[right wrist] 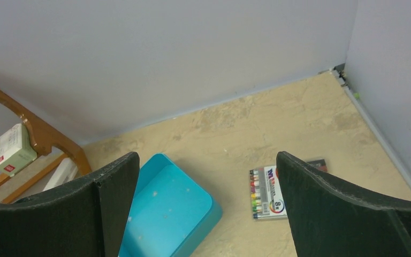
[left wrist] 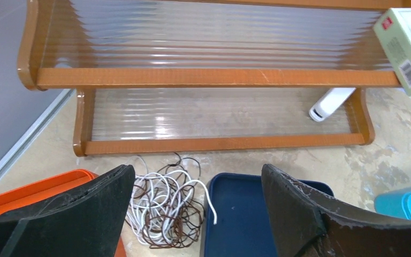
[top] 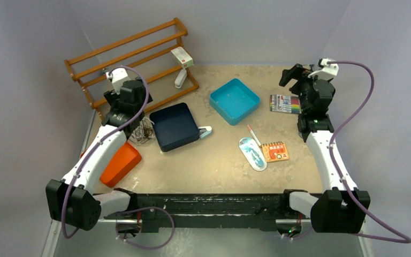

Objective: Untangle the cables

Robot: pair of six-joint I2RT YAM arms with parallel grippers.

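Observation:
The cables [left wrist: 163, 206] lie in one tangled heap of thin white and dark brown loops on the table, between the orange tray [left wrist: 37, 187] and the navy tray [left wrist: 246, 214]. One white end curls over the navy tray's rim. In the top view the cables [top: 143, 130] sit just right of the left arm. My left gripper [left wrist: 197, 171] hangs open above the heap, which lies nearer its left finger; nothing is between the fingers. My right gripper [right wrist: 207, 158] is open and empty, raised high at the far right, far from the cables.
A wooden rack [top: 131, 59] stands at the back left with a green box [top: 182, 56] and a white tube [top: 180, 79] on it. A teal box [top: 234, 100] sits mid-table. A marker set [top: 284, 104], pen [top: 253, 135], notebook [top: 275, 151] and blue-white case [top: 252, 153] lie to the right.

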